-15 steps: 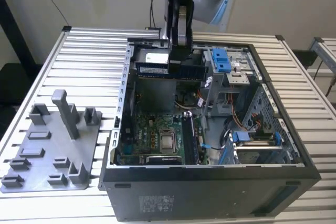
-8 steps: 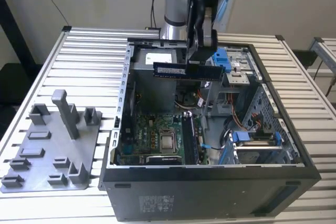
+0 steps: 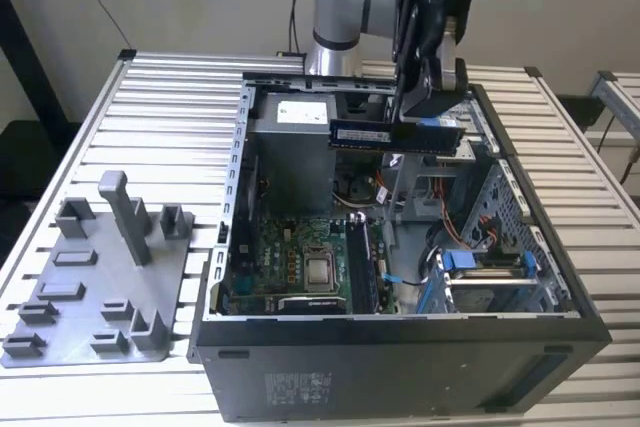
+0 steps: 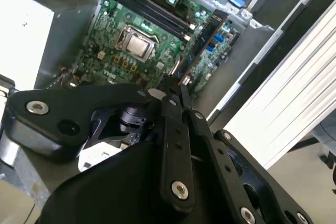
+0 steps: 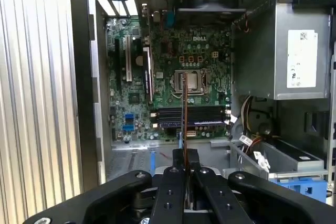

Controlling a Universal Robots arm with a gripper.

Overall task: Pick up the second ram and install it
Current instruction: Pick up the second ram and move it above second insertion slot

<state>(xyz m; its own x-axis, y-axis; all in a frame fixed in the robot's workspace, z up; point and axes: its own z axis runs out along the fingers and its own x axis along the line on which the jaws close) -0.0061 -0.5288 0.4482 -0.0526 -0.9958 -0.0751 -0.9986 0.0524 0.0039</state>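
Observation:
In the exterior view the second ram [image 3: 395, 135], a long dark blue-black stick with a small white sticker, hangs level above the open computer case [image 3: 400, 347], to the right of the grey power supply. My gripper [image 3: 425, 112] is shut on its right half from above. Both wrist views show the ram edge-on as a thin dark strip [image 5: 184, 108] [image 4: 205, 43] running out from between the black fingers [image 5: 176, 174] [image 4: 173, 108]. Below it lies the green motherboard [image 3: 285, 257] [image 5: 210, 51] with its long black memory slots [image 5: 191, 116] [image 4: 149, 11].
The grey power supply box [image 3: 295, 117] [image 5: 294, 51] fills the case's far left corner in the exterior view. A blue drive bay [image 3: 480, 265] and loose cables [image 3: 445, 232] sit on the exterior view's right inside the case. A grey parts fixture [image 3: 100, 277] rests on the slatted table at the exterior view's left.

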